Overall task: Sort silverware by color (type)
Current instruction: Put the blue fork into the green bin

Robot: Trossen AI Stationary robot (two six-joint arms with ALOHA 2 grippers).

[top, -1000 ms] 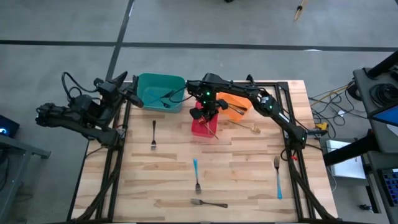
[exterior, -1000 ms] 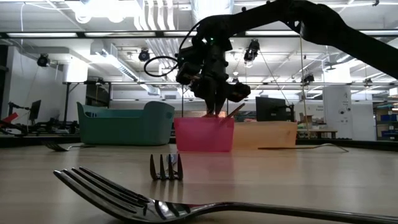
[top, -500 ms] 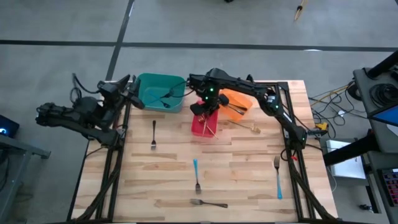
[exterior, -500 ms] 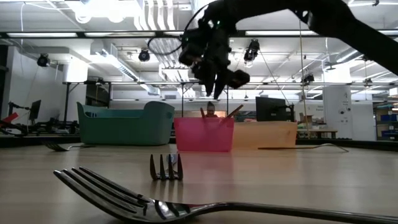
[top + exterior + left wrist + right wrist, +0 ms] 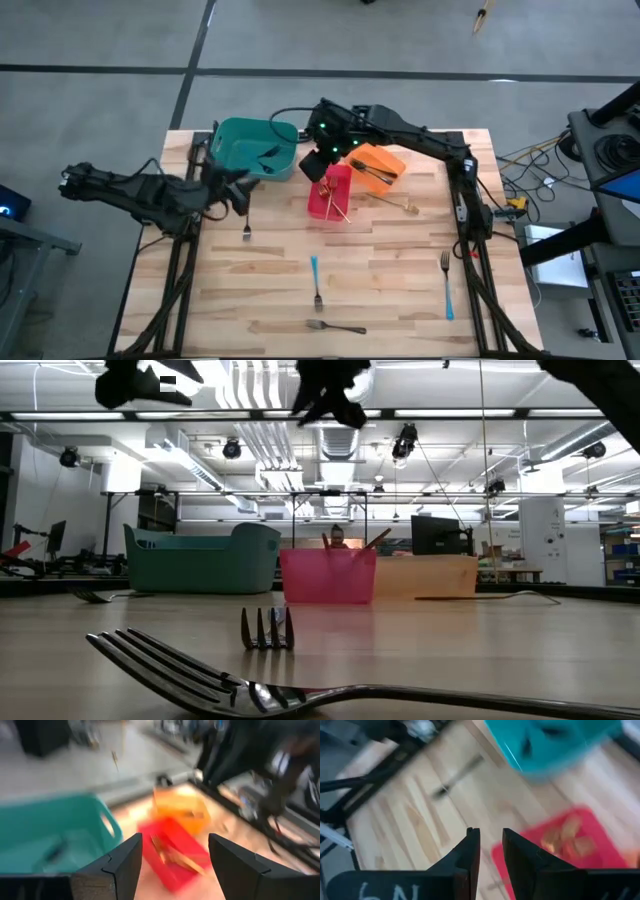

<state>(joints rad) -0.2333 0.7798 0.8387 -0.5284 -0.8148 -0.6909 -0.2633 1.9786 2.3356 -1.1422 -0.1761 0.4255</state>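
1. Wooden planks make up the table [image 5: 380, 280], which carries three plastic bins in a row along its far side: a teal bin [image 5: 255, 148], a red bin [image 5: 330, 192] and an orange bin [image 5: 378, 166].
2. The red bin holds gold forks [image 5: 338, 200] leaning against its wall; the teal bin holds dark-handled forks [image 5: 268, 153], and what looks like a fork lies in the orange bin, though it is hard to make out.
3. Loose on the table lie a dark-handled fork [image 5: 247, 217] near the left edge, a light-blue-handled fork [image 5: 316, 281] in the middle, a plain silver fork [image 5: 336, 326] close to the near edge, a second light-blue-handled fork [image 5: 447, 286] on the right, and a gold fork [image 5: 392, 202] just in front of the orange bin.
4. The right gripper [image 5: 318, 165] hangs in the air between the teal and red bins, its fingers [image 5: 468, 851] apart by a narrow gap with nothing between them.
5. The left gripper [image 5: 238, 192] hovers just beyond the dark-handled fork's handle end, beside the teal bin, its fingers [image 5: 131, 857] half open and empty.
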